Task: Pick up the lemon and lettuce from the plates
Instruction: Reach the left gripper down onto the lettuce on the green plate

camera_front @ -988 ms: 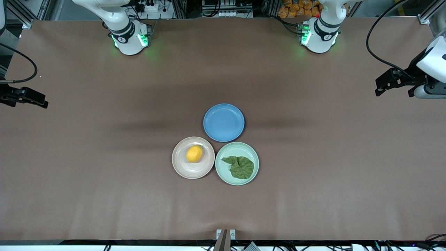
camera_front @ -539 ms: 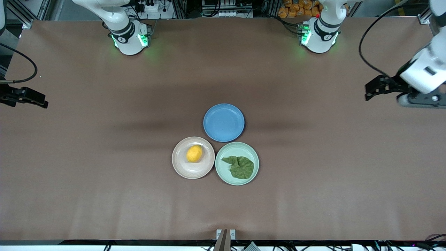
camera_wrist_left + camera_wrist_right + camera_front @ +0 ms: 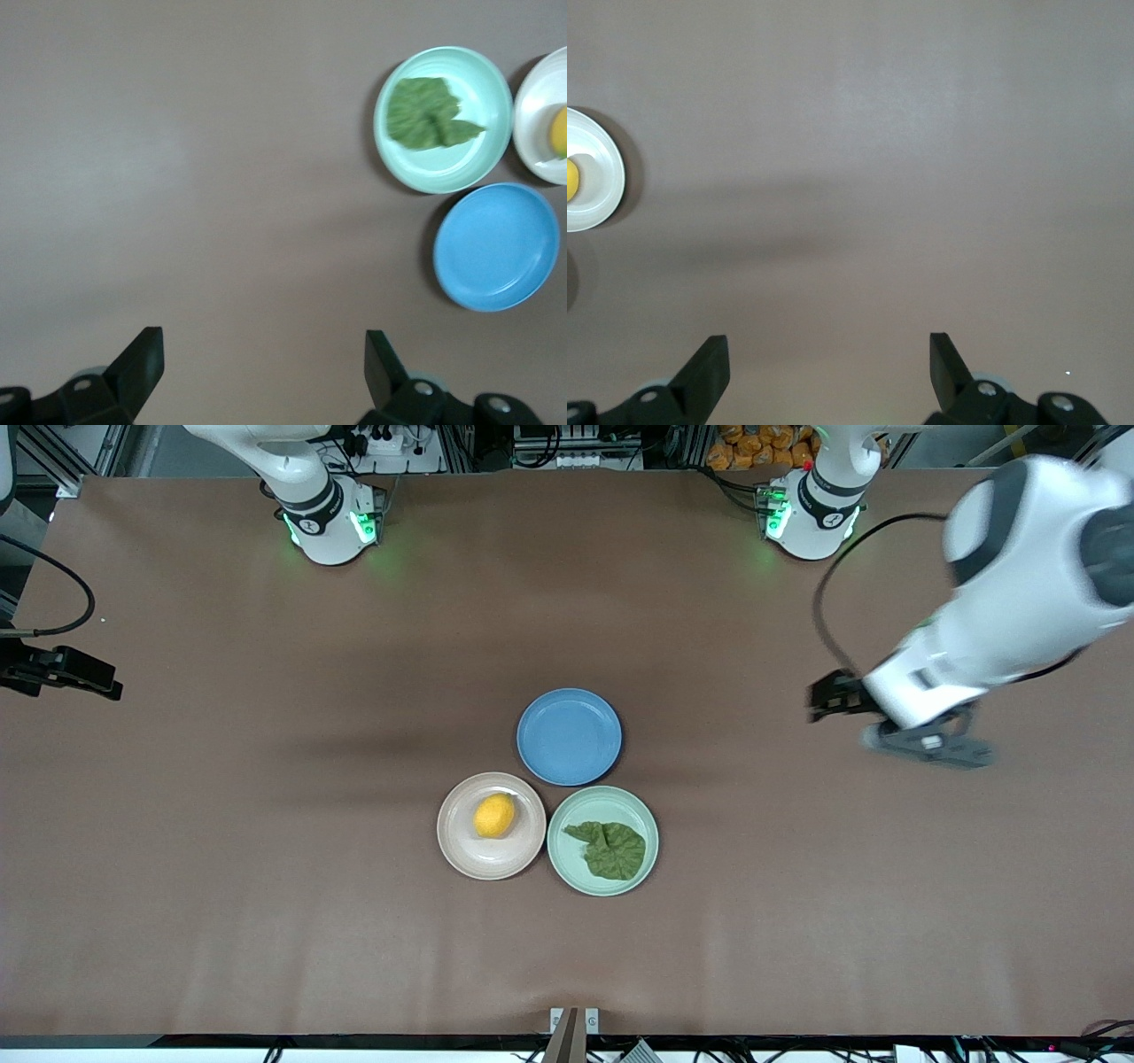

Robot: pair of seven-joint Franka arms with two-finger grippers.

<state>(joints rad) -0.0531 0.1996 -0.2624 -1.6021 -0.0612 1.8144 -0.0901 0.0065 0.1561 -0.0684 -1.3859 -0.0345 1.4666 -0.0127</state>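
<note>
The yellow lemon (image 3: 494,815) lies on the beige-pink plate (image 3: 467,854). The dark green lettuce (image 3: 611,849) lies on the mint green plate (image 3: 567,859) beside it, toward the left arm's end. The left wrist view shows the lettuce (image 3: 428,112), the mint plate (image 3: 483,149) and the lemon (image 3: 560,131) at the frame's edge. My left gripper (image 3: 819,703), also in its wrist view (image 3: 263,354), is open and empty over bare table, well apart from the plates. My right gripper (image 3: 97,682), also in its wrist view (image 3: 829,359), is open and waits at the right arm's end.
An empty blue plate (image 3: 569,736) touches both plates, farther from the front camera. It also shows in the left wrist view (image 3: 496,246). The beige-pink plate (image 3: 602,177) shows at the edge of the right wrist view. Brown table surface (image 3: 266,912) surrounds the plates.
My left arm has swung in from the table's end toward the plates, with its gripper open. The right arm, the plates, the lemon and the lettuce have not moved.
</note>
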